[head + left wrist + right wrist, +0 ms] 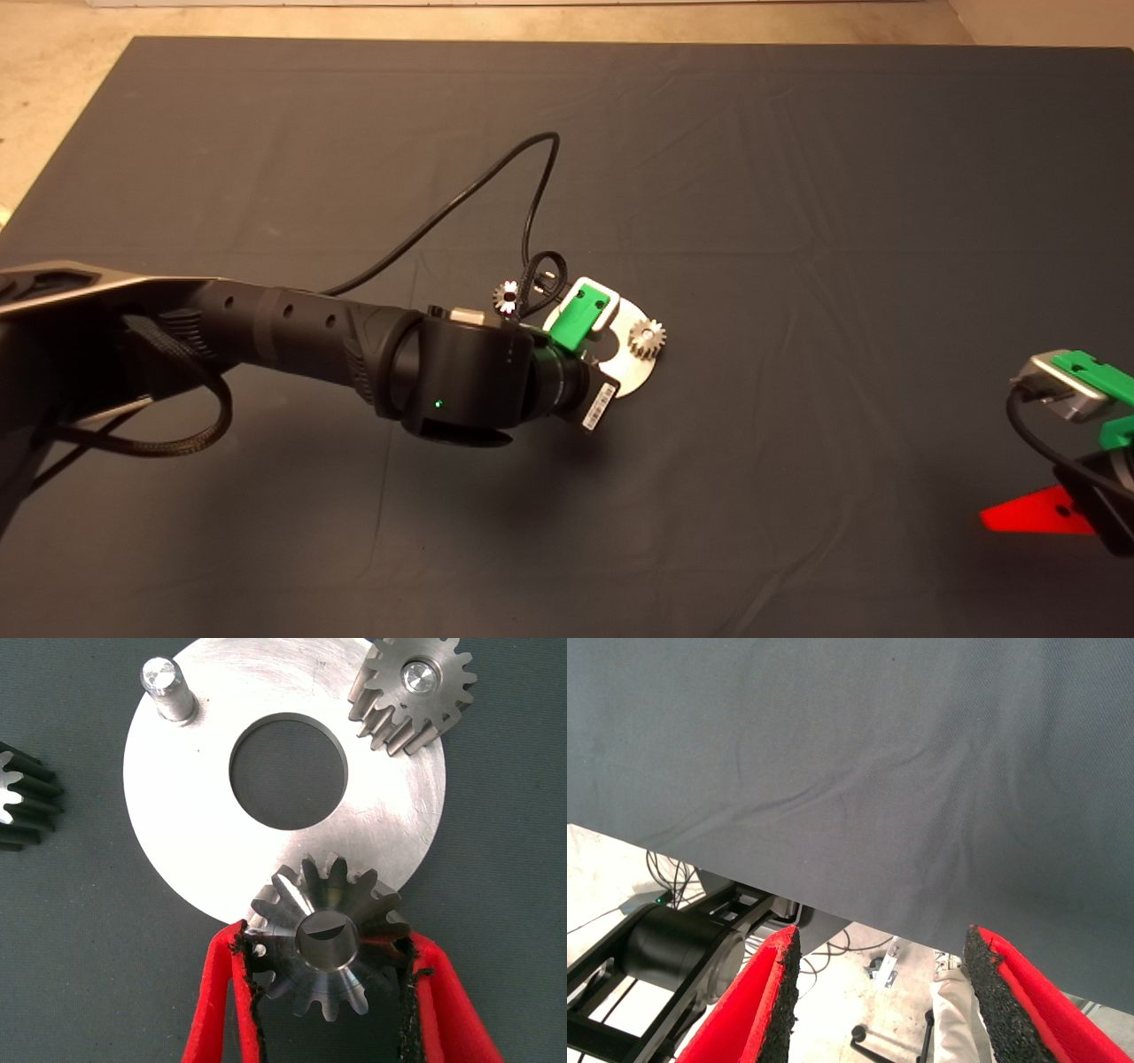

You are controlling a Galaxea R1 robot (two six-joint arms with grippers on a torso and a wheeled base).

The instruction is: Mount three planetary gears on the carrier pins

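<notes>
Held gear clamped between left gripper pads, sitting over the disc rim, bore roughly above a carrier pin; no pin top glimpsed through the bore, only a dark sliver, slightly off-centre. Can't tell if it's threaded on or just resting on top. Seated gear fully down on its pin at another rim position, pin end showing in the bore. Bare pin standing free at the third position. Loose gear lying on the dark mat just beside the disc, not touching it. Left arm reaching in over mid-mat, wrist covering part of the disc. Right gripper parked at lower-right mat edge, fingers spread, nothing between them.
</notes>
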